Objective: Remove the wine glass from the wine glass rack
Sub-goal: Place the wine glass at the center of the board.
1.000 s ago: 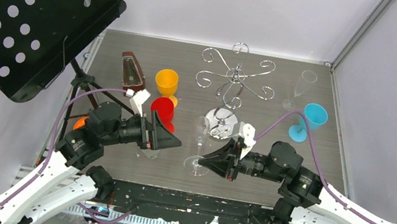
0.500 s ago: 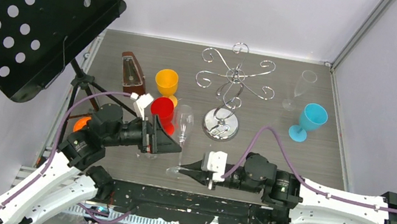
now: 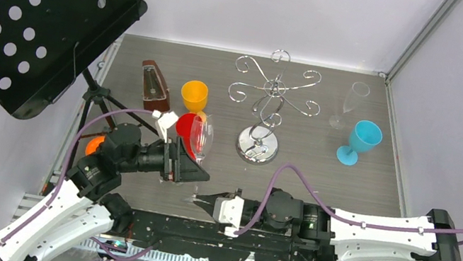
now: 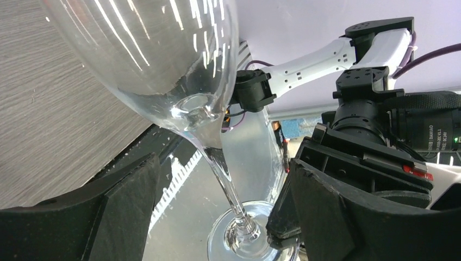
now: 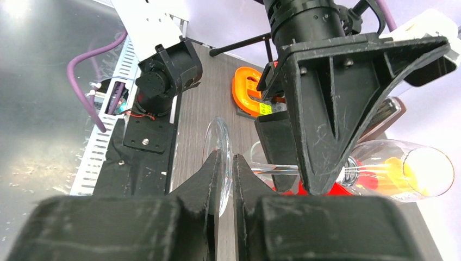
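Removal judged done: wine glass off wine glass rack, foot pinched by clamped right gripper, stem straddled by wide-spread left gripper.

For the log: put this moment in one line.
wine glass: off rack | right gripper: shut on its foot | left gripper: open, straddling stem

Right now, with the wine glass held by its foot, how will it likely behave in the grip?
Probably fragile: the glass is thin and clear, with a slim stem. Likely slippery: its walls are smooth and shiny. The right fingers pinch only the foot's rim, so it may pivot.
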Tool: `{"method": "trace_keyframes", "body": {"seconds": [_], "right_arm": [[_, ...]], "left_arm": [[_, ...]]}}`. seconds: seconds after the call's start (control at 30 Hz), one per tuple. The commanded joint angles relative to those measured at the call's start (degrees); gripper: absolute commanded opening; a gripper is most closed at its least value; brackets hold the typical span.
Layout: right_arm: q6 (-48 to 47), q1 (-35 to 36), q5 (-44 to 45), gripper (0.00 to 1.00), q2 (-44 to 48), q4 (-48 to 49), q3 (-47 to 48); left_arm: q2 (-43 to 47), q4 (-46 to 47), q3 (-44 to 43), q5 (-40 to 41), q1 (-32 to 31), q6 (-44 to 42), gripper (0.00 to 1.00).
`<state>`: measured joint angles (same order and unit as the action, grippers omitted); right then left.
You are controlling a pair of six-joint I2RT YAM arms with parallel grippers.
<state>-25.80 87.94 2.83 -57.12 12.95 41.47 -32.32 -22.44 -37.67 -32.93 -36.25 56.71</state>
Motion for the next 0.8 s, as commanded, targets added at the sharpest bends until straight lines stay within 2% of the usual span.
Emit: {"method": "trace_keyframes", "body": {"seconds": [0.0, 0.3, 0.53, 0.77], "right_arm": [[-7.26, 1.62, 3.96, 0.06, -1.16, 9.78, 3.63], [-8.90, 2.82, 7.41, 0.06, -3.48, 11.37, 4.02], [-11.66, 3.65, 11.90, 0.06, -4.14, 13.74, 3.64], [-11.72, 4.13, 11.74, 0.06, -4.57, 13.91, 3.32]], "left_arm": [[0.99, 3.74, 0.42, -2.12, 0.23, 0.16, 0.83], [1.16, 4.22, 0.85, -3.13, 0.30, 0.03, 0.49], [1.78, 4.25, 1.23, -3.53, 0.24, -0.02, 0.32], [1.50, 4.18, 1.20, -3.57, 0.27, -0.44, 0.00]]}}
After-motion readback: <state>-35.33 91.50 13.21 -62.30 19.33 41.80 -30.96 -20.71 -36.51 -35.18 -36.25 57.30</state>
